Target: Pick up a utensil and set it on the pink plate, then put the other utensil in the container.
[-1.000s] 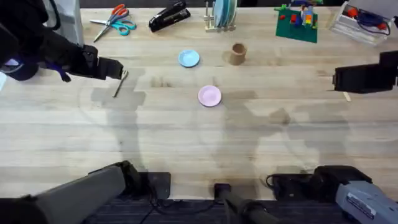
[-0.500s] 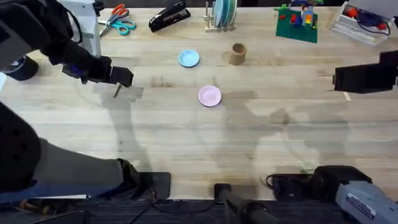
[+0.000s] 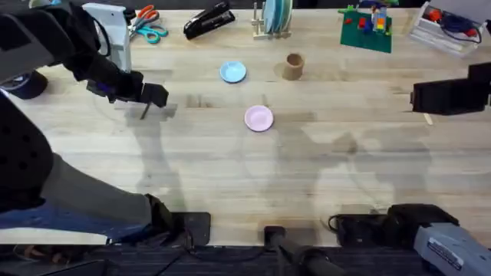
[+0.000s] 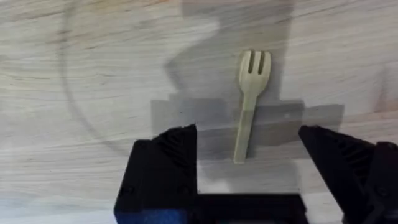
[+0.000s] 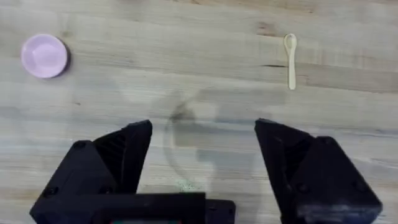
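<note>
Nothing placed yet: pink plate (image 3: 258, 118) and cup (image 3: 294, 66) both empty. Left gripper (image 4: 247, 146) spread wide over the fork (image 4: 249, 104), which lies flat on the table (image 3: 230, 169), ungrasped. Right gripper (image 5: 202, 140) also wide open, spoon-like stick (image 5: 290, 60) untouched on the table far right.

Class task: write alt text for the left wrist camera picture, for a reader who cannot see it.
A small pale-yellow wooden fork lies flat on the light wooden table, tines pointing away from the camera. The left arm's black pincer hangs open above it, one finger on each side of the handle end, not touching it.
</note>
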Tool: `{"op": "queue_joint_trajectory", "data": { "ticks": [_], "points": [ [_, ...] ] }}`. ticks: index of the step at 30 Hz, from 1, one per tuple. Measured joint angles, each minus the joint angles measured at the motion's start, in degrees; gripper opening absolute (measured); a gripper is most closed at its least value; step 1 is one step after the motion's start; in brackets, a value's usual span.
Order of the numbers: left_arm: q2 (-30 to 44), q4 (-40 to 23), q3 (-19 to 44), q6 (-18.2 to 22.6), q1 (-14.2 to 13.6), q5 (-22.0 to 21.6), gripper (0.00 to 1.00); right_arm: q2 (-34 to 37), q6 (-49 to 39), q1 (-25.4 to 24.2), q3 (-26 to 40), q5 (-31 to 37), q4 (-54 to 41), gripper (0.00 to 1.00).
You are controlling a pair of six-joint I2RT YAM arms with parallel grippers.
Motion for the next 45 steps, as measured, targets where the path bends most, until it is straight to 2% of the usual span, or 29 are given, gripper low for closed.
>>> {"op": "queue_joint_trajectory", "data": {
  "ticks": [10, 22, 30, 34, 36, 43, 45],
  "points": [
    [6.27, -2.05, 4.92, 0.64, -0.34, 0.02, 0.993, 0.00, 0.02, 0.00, 0.00, 0.00, 0.00, 0.993],
    [8.85, -3.28, 8.09, 2.54, -1.40, -0.02, 0.996, 0.00, 0.00, 0.00, 0.00, 0.00, 0.02, 0.994],
    [8.94, -4.13, 8.26, 2.45, -1.55, -0.11, 0.902, 0.00, 0.00, 0.00, 0.00, 0.00, 0.04, 0.993],
    [8.94, -4.56, 8.30, 2.54, -1.90, -0.19, 0.777, 0.00, 0.00, 0.00, 0.00, 0.00, 0.04, 0.994],
    [8.94, -4.77, 8.32, 2.52, -1.93, -0.28, 0.676, 0.00, 0.00, 0.00, 0.02, 0.00, 0.04, 0.995],
    [8.94, -5.54, 8.37, 2.54, -1.95, -0.86, 0.253, 0.00, 0.01, 0.00, 0.01, 0.00, 0.03, 0.995],
    [8.94, -5.67, 8.42, 2.56, -1.95, -1.03, 0.083, 0.00, 0.00, 0.00, 0.00, 0.00, 0.04, 0.995]
  ]
}}
